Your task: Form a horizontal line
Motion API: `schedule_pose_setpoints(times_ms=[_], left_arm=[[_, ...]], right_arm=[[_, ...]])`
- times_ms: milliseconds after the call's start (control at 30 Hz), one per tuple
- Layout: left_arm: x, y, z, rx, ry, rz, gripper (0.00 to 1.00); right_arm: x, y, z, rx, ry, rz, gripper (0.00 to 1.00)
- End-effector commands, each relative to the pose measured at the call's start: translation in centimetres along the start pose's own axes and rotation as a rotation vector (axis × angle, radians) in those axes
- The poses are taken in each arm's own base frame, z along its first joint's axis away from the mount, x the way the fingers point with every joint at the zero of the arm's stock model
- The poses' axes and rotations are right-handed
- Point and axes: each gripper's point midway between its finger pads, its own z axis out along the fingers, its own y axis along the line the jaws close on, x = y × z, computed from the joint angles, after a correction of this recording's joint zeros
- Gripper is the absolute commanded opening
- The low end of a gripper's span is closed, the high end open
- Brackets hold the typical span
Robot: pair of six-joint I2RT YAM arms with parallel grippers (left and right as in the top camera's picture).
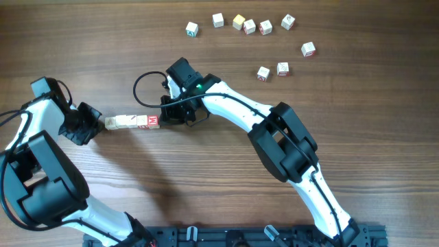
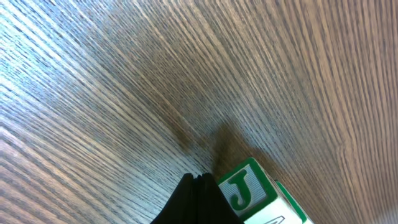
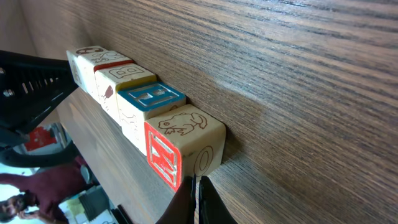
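Mid-table, the horizontal line (image 1: 132, 122) of letter cubes runs left to right, its left end touching the clenched, empty left gripper (image 1: 100, 124) and its red-M right end at the clenched, empty right gripper (image 1: 164, 118); loose cubes (image 1: 249, 26) lie scattered at the back.
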Motion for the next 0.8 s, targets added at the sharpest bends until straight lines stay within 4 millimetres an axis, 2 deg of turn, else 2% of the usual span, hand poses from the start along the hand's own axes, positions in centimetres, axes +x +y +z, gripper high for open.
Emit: schedule_pose_setpoints(times_ms=[0,200,333,400,533,633,700,767], left_arm=[[-0.1,0.3,-0.1,-0.017,-0.012,-0.005,0.05],[0.1,0.5,-0.1,-0.022,-0.003,-0.007,0.04],[0.2,1.3,-0.2,-0.069,-0.008,-0.009,0.04],[0.3,2.3,-0.3,-0.122,-0.008,-0.012,0.04],[0.3,6.0,-1.1,-0.324,-0.038,-0.015,0.04],[0.4,6.2,-1.2,-0.342,-0.035,-0.013,0.04],[0.5,6.0,-1.1,-0.33,-0.032,-0.012,0.04],[0.3,5.8,-1.1,-0.321,-0.04,-0.012,0.04]], right_arm=[[0.7,-1.0,0.8,0.025,0.02,0.035,0.05],[-0.1,-1.8,0.4,0.045,-0.006,0.044,0.05],[-0.6,-2.5,0.1,0.069,-0.025,0.053,0.04],[-0.7,-4.0,-0.2,0.14,-0.046,0.08,0.04],[-1.0,-9.2,-2.2,0.357,-0.092,0.164,0.04],[-1.8,-10.7,-3.5,0.383,-0.104,0.169,0.04],[-2.2,-10.9,-3.9,0.362,-0.102,0.166,0.04],[-1.4,-9.5,-3.5,0.276,-0.039,0.128,0.04]])
